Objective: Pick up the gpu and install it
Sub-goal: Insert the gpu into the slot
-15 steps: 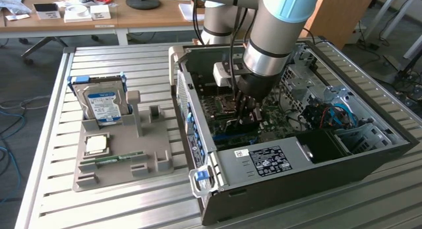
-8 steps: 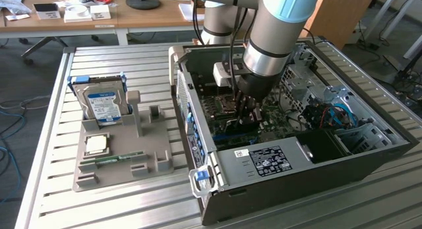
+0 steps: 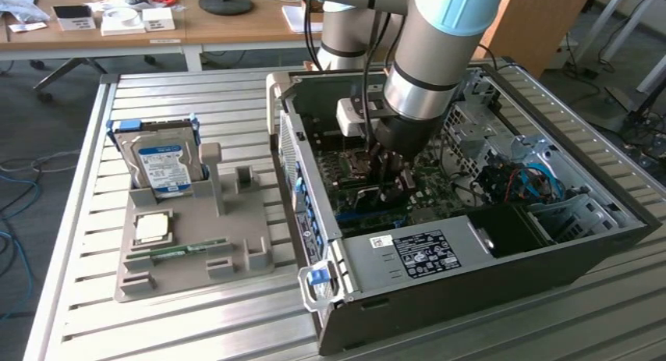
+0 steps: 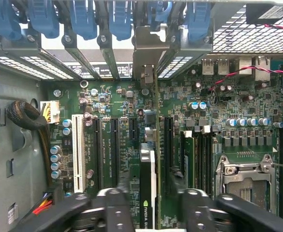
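The gpu (image 4: 148,179) stands on edge in a motherboard slot, a dark card with an NVIDIA label on its upper edge. Its silver bracket (image 4: 146,53) rests against the rear slot openings of the case. My gripper (image 4: 155,197) straddles the card, open, and a gap shows between the card and each black finger (image 4: 116,205). In the exterior view the gripper (image 3: 383,188) reaches down into the open computer case (image 3: 469,248), low over the motherboard.
Blue slot latches (image 4: 83,19) line the rear wall. A white PCI slot (image 4: 77,152), RAM sticks (image 4: 189,154) and the CPU socket (image 4: 243,181) flank the card. Outside the case, a grey fixture (image 3: 198,252) holds a hard drive (image 3: 161,164), a CPU chip (image 3: 153,227) and a RAM stick (image 3: 177,250).
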